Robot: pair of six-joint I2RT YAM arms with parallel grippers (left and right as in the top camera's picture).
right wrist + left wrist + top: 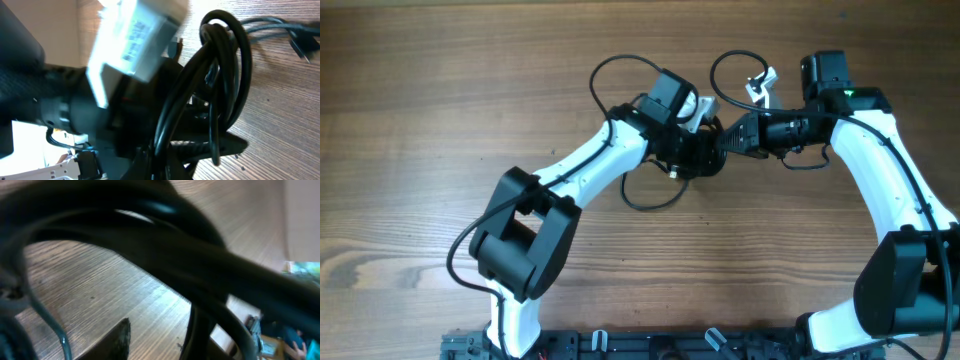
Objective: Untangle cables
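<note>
Right wrist view, closest in: the black cables [225,75] form one coiled knot pressed against the right gripper [728,137], with the left gripper's white camera mount just behind. That gripper is most likely clamped on them, while the left gripper [692,152] is still closing. Farther out, their slack trails over the table [440,100] at upper right, so I judge the untangling barely begun.

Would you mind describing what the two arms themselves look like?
Both the left arm and right arm have smooth white links between bulky black joint housings, with thin black wires running alongside. A small green light glows near the left wrist.
</note>
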